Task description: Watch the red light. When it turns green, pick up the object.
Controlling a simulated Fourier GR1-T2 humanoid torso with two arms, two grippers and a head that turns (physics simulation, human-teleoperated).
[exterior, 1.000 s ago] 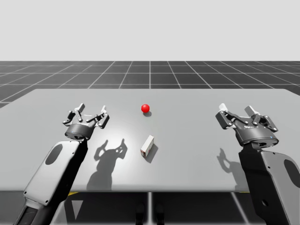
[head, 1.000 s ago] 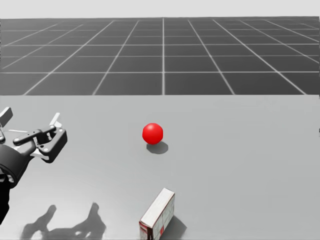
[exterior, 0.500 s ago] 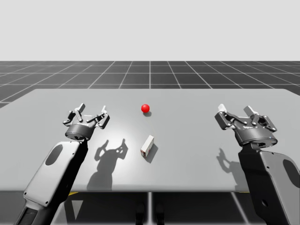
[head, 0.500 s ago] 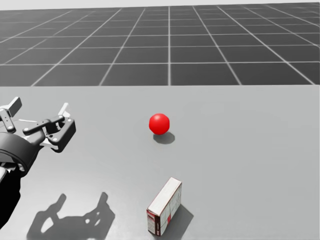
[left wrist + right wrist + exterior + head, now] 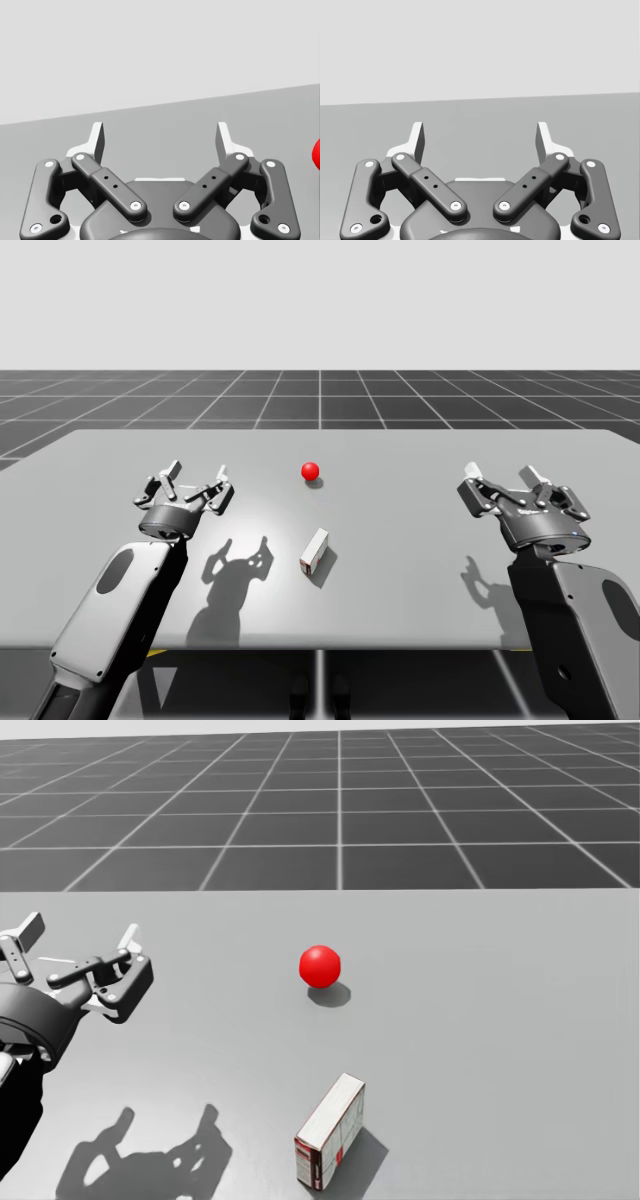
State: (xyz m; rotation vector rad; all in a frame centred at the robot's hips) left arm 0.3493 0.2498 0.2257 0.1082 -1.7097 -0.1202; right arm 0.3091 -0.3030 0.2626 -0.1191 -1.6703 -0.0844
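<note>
Hovering over the table [image 5: 420, 550], left gripper [image 5: 197, 476] spread wide, holding nothing, right gripper [image 5: 503, 475] likewise.

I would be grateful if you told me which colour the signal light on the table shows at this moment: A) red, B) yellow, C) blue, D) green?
A: the round light is plainly red in both the head and high views, sitting beyond the white box, which lies untouched on the table.
</note>
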